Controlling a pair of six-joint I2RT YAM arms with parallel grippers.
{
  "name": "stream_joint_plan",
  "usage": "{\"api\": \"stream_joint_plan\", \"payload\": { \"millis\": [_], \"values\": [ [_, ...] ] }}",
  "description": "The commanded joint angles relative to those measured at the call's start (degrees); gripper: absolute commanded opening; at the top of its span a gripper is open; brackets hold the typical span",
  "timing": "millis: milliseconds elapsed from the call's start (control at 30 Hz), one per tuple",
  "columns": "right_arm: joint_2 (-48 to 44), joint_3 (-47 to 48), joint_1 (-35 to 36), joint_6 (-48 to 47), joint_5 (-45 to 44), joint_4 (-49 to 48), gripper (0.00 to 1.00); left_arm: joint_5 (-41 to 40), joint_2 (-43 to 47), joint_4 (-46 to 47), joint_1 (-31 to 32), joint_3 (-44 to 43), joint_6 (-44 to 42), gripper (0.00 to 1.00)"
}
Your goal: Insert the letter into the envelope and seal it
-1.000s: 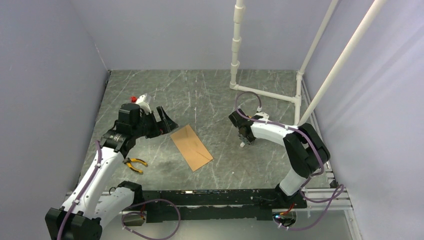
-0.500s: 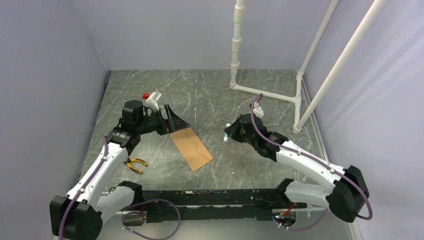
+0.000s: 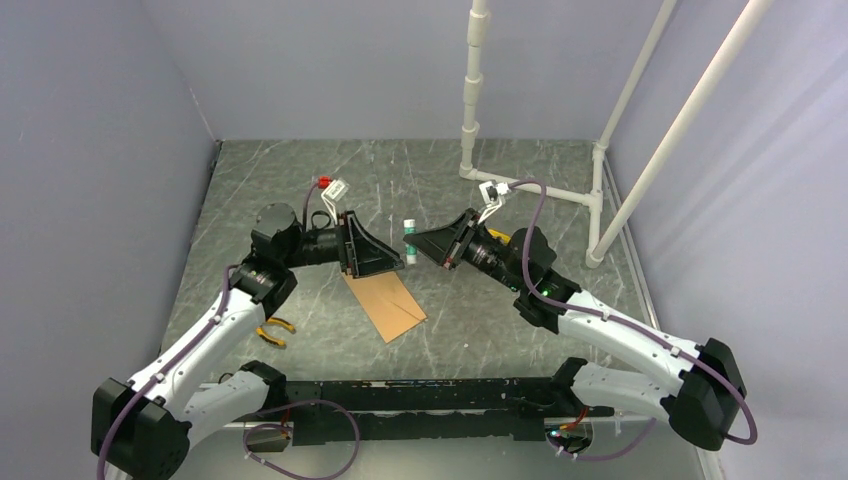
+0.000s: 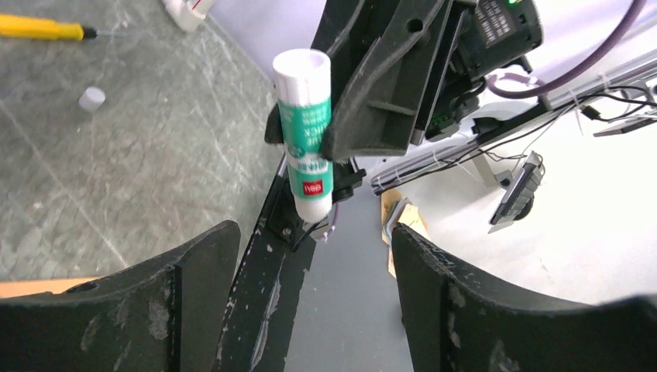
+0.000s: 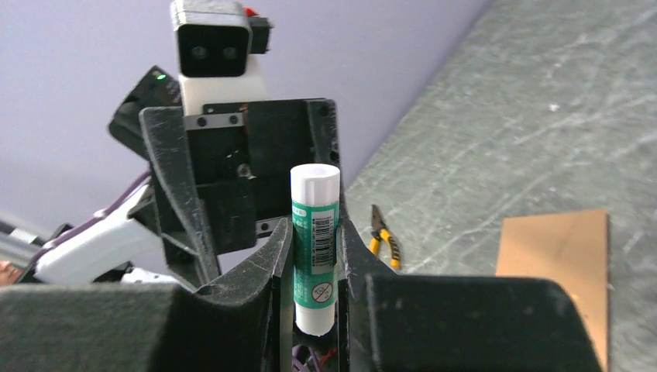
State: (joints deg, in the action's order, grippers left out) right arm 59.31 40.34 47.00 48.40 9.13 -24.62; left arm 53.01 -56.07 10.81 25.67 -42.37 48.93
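Above grey marbled tabletop (image 3: 440,180), right gripper (image 5: 314,260) clamped on green-and-white glue stick (image 5: 314,225). Left gripper (image 4: 310,256) faces it, fingers wide apart, stick just beyond tips. Flat brown kraft-paper envelope (image 3: 388,302) lies on tabletop below left gripper, apart from both.

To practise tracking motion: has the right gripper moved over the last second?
Yes. The right gripper, gripping the glue stick, swung left from the white pipe frame toward the envelope.

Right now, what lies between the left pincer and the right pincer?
A glue stick, clamped in the right pincer, just in front of the open left pincer. The top view shows it, and both wrist views too.
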Motion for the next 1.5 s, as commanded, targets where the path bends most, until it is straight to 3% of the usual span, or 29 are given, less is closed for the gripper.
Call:
{"api": "stream_joint_plan", "payload": {
  "millis": [0,167,367,600,733,800,900,1033,1133,1367,1467],
  "values": [
    [0.6,0.6,0.7,0.5,5.4,-10.3,0.02,1.0,1.1,9.9,0.6,0.7,4.1,0.75],
    [1.4,0.0,1.1,2.9,6.4,-12.9,0.02,-1.8,0.6,11.2,1.8,0.3,4.3,0.74],
    [2.1,-0.3,1.3,4.7,6.8,-14.0,0.02,0.2,-1.6,12.7,3.1,-0.5,4.3,0.50],
    [1.5,-1.3,1.4,5.2,6.5,-14.4,0.02,-0.6,-1.3,12.7,3.5,-0.5,4.0,0.36],
    [1.0,-0.4,1.4,3.7,6.0,-10.8,0.03,-1.8,-2.0,9.9,3.5,-1.7,3.2,0.33],
    [0.4,-0.4,1.5,3.1,5.6,-9.4,0.03,-1.2,-2.5,10.3,3.5,-2.0,3.4,0.24],
    [-0.8,0.0,1.4,2.8,4.6,-6.7,0.12,-0.6,-3.2,9.3,3.5,-2.5,2.3,0.03],
    [-1.9,4.8,1.4,-1.4,1.4,7.2,0.45,-0.4,-2.8,1.2,3.5,-4.4,-4.3,0.03],
    [-0.4,12.4,1.3,-6.7,-1.3,20.6,0.57,2.5,-3.5,-4.4,3.5,-7.1,-10.7,0.02],
    [2.0,18.8,1.3,-9.7,2.7,29.0,0.60,7.4,-7.3,-23.0,3.5,-16.1,-26.2,0.03],
    [2.0,19.6,1.2,-9.5,2.1,30.5,0.54,6.9,-6.7,-24.9,3.5,-16.7,-28.0,0.02]
  ]
}}
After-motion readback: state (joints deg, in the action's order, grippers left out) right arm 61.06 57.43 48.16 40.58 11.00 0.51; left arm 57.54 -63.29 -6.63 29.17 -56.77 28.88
